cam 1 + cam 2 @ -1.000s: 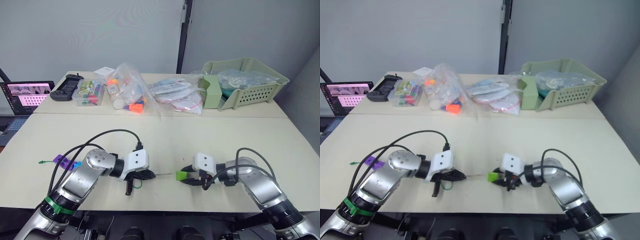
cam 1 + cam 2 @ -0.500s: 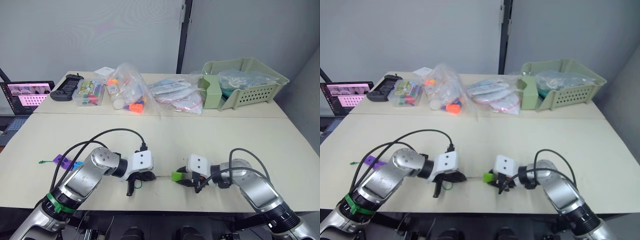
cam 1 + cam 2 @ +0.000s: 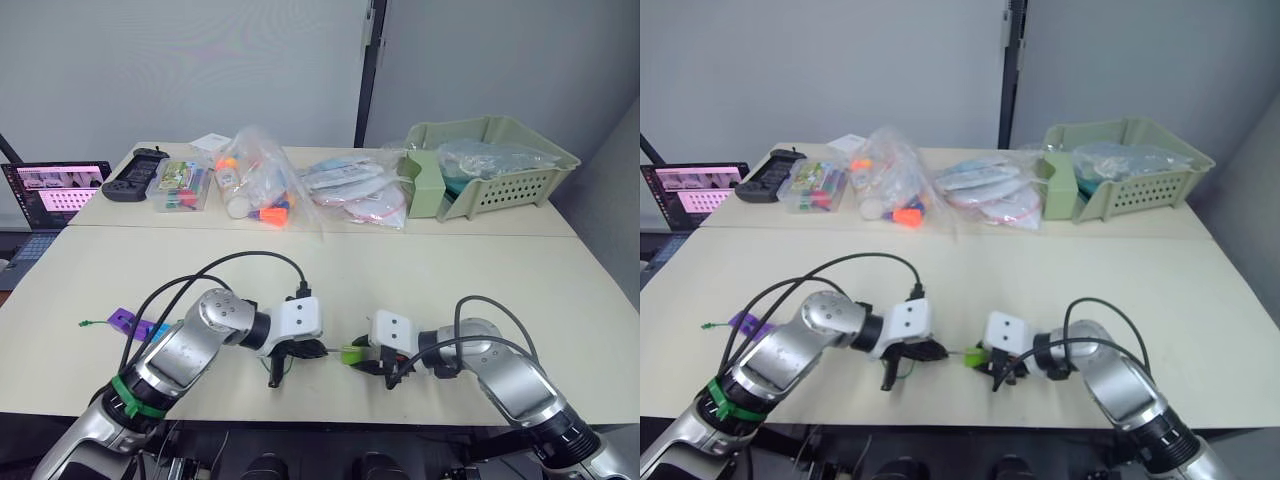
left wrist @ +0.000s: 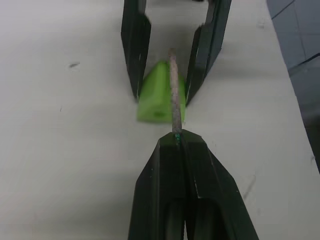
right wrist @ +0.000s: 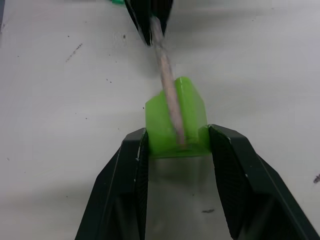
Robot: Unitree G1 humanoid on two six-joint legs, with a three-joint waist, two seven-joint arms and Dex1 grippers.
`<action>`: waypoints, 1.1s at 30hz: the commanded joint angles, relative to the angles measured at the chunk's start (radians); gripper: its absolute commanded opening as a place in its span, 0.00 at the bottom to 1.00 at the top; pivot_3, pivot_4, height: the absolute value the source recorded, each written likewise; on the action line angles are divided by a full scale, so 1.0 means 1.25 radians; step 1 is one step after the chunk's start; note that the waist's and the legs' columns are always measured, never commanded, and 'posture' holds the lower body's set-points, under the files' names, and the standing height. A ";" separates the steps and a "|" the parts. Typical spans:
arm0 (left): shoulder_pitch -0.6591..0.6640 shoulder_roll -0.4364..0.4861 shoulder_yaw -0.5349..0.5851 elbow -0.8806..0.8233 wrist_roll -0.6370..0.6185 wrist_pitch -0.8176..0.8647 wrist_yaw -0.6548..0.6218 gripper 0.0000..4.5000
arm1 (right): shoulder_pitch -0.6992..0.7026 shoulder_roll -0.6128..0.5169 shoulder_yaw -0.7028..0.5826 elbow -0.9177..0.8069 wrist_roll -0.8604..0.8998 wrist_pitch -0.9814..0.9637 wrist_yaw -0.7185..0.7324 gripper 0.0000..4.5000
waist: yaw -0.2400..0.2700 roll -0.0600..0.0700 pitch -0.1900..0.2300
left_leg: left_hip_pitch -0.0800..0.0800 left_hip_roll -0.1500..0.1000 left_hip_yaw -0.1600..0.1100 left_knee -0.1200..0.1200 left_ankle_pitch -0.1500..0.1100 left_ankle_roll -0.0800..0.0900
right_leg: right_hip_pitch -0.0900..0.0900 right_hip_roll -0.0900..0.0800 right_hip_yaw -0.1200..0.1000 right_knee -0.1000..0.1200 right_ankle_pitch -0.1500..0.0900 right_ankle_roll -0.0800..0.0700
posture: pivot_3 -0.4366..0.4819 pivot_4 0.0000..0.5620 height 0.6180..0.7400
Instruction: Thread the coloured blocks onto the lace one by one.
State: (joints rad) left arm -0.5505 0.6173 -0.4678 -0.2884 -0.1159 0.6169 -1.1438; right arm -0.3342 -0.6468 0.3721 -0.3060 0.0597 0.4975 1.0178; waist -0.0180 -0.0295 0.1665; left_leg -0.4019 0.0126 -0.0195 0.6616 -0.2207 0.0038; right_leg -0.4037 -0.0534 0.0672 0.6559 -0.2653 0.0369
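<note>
A light green block is held between the two fingers of the right jaws, low over the surface. In the head view the block is seen at about 6 o'clock, near the front edge. The left jaws are shut tight on the lace, just behind its stiff pale tip. The tip is laid along the top of the block and reaches past its far edge. Whether it has gone into a hole cannot be told; it looks to be resting on top.

At about 8 o'clock, a purple block and a blue block are seen near the left arm, with a thin green bit of lace beside them.

The block is thought to be light, hard and smooth, so it may slip or turn if it is squeezed off-centre. It is best held by two flat sides, with the hole left free. The lace is thought to be soft and floppy, except for the tip, which is stiff. It is best pinched close behind the tip, as it is now, so the tip can be aimed well.

At about 11 o'clock, bags of toys are piled up, and a green basket is set at about 2 o'clock. No words or labels can be read on anything.
</note>
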 commanded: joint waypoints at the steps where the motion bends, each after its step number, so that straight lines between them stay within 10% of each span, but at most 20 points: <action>1: -0.026 -0.028 -0.017 0.012 0.009 -0.008 0.015 0.00 | 0.005 0.009 0.028 -0.018 -0.002 0.022 -0.003 0.29 | -0.002 0.000 0.000 | 0.000 0.000 0.000 0.000 0.000 0.000 | 0.000 0.000 0.000 0.000 0.000 0.000 | 0.48 0.27 1.00; 11: -0.026 0.061 0.013 -0.011 -0.001 0.021 -0.009 0.00 | 0.022 -0.012 0.021 -0.025 -0.008 0.044 -0.018 0.29 | -0.003 0.000 0.000 | 0.000 0.000 -0.001 0.000 0.000 0.000 | 0.000 0.001 0.000 0.000 0.000 0.000 | 0.48 0.27 1.00; 21: -0.092 0.129 0.051 -0.117 -0.116 0.357 -0.015 0.00 | 0.007 -0.033 0.020 -0.026 -0.002 0.026 0.000 0.29 | 0.004 0.000 0.000 | -0.001 0.000 -0.001 0.001 0.000 0.000 | 0.000 0.000 -0.001 0.000 0.000 0.000 | 0.48 0.27 1.00; 33: -0.145 0.181 -0.045 -0.046 -0.087 0.248 -0.071 0.00 | 0.006 -0.024 0.035 -0.031 -0.009 0.015 -0.001 0.29 | 0.002 -0.001 0.000 | -0.002 0.000 -0.001 0.001 0.000 0.000 | -0.001 0.000 -0.001 0.000 0.000 0.000 | 0.48 0.27 1.00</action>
State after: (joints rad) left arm -0.7198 0.8419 -0.5289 -0.3361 -0.2307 0.9524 -1.2270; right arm -0.3396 -0.6750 0.3914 -0.3362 0.0571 0.5121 1.0135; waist -0.0152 -0.0303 0.1669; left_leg -0.4039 0.0126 -0.0203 0.6627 -0.2206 0.0038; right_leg -0.4045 -0.0528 0.0664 0.6553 -0.2655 0.0372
